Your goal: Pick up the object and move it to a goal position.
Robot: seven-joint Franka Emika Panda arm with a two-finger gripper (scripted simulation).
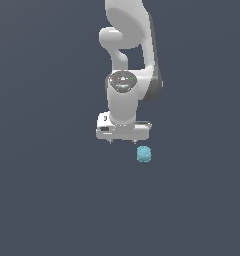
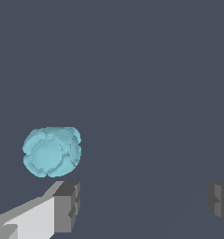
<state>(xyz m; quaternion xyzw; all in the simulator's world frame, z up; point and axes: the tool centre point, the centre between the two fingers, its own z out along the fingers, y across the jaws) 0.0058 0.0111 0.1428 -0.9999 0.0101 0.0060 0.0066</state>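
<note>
The object (image 1: 144, 154) is a small light teal ball with a bumpy, faceted surface, lying on the dark floor. In the exterior view it sits just below and slightly to the right of the white gripper (image 1: 123, 141). The wrist view shows the object (image 2: 52, 151) close to one grey fingertip (image 2: 67, 205), outside the gap between the fingers. My gripper (image 2: 144, 201) is open, fingers far apart, with nothing between them. The other fingertip (image 2: 220, 200) shows at the frame's edge.
The white arm (image 1: 129, 45) rises behind the gripper toward the top of the exterior view. A plain dark grey-blue floor (image 1: 47, 190) surrounds everything.
</note>
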